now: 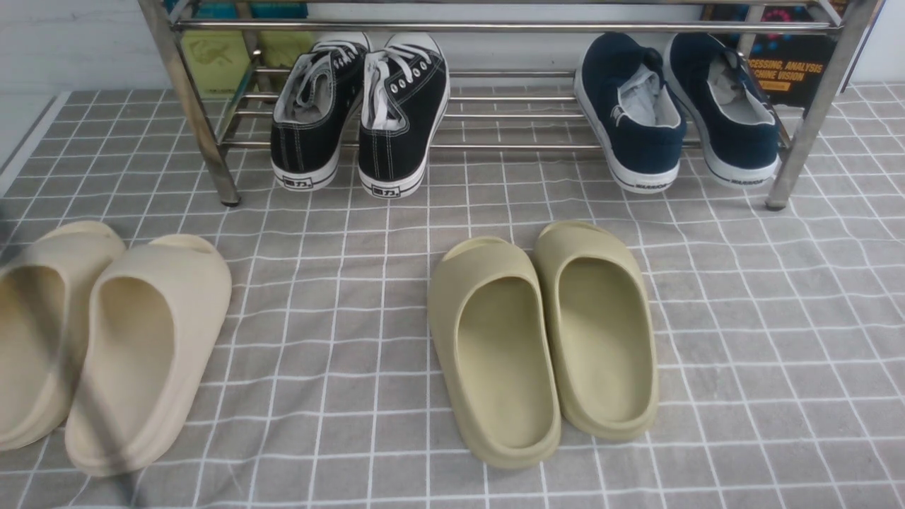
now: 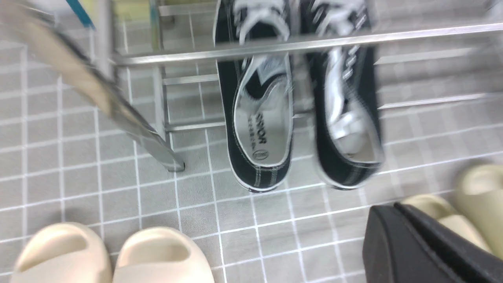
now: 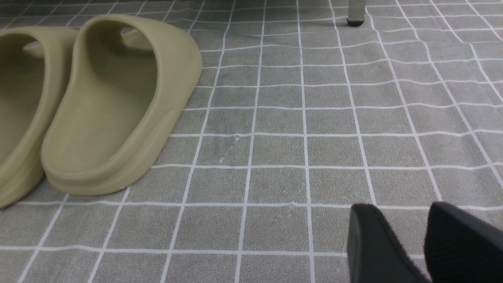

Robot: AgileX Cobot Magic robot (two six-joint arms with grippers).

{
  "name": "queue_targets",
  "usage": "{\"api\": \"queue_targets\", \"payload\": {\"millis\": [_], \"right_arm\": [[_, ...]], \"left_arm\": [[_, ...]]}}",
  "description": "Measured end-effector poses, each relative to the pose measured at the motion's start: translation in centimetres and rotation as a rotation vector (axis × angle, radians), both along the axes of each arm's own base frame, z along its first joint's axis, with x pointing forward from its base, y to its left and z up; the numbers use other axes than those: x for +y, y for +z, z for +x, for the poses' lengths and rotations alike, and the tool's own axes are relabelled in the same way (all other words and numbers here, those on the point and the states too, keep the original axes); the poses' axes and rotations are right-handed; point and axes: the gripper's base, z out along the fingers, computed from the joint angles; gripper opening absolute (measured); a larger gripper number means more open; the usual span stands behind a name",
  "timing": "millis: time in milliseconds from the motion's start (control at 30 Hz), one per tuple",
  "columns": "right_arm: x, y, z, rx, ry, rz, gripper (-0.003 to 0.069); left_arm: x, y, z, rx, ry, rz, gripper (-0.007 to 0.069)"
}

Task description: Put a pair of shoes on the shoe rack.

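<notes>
The pair of shoes (image 1: 385, 134) is sitting on the shoe rack (image 1: 509, 27) at eleven o'clock, the task looking done, with the left gripper (image 2: 393, 214) closed and empty, the right gripper (image 3: 406, 212) slightly parted, empty.

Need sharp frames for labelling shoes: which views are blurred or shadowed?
Left wrist view: motion-blurred, the black sneakers and rack tubes smear. Front view: sharp, with a soft shadow across the cream slides. Right wrist view: sharp, evenly lit, olive slides crisp.
</notes>
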Motion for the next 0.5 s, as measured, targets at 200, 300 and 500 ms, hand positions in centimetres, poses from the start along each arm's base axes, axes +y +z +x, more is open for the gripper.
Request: {"api": "queue_targets", "payload": {"millis": [200, 300, 500], "right_arm": [[0.0, 0.0, 0.0, 0.0, 0.0, 0.0, 0.0239], [0.0, 0.0, 0.0, 0.0, 0.0, 0.0, 0.0239], [0.0, 0.0, 0.0, 0.0, 0.0, 0.0, 0.0239]], "left_arm": [[2.0, 3.0, -9.4, -0.104, -0.042, -0.1, -0.0013], [2.7, 1.3, -12.2, -0.171, -0.035, -0.14, -0.0013], [4.0, -5.2, -16.4, -0.293, -0.021, -0.186, -0.0013]]}}
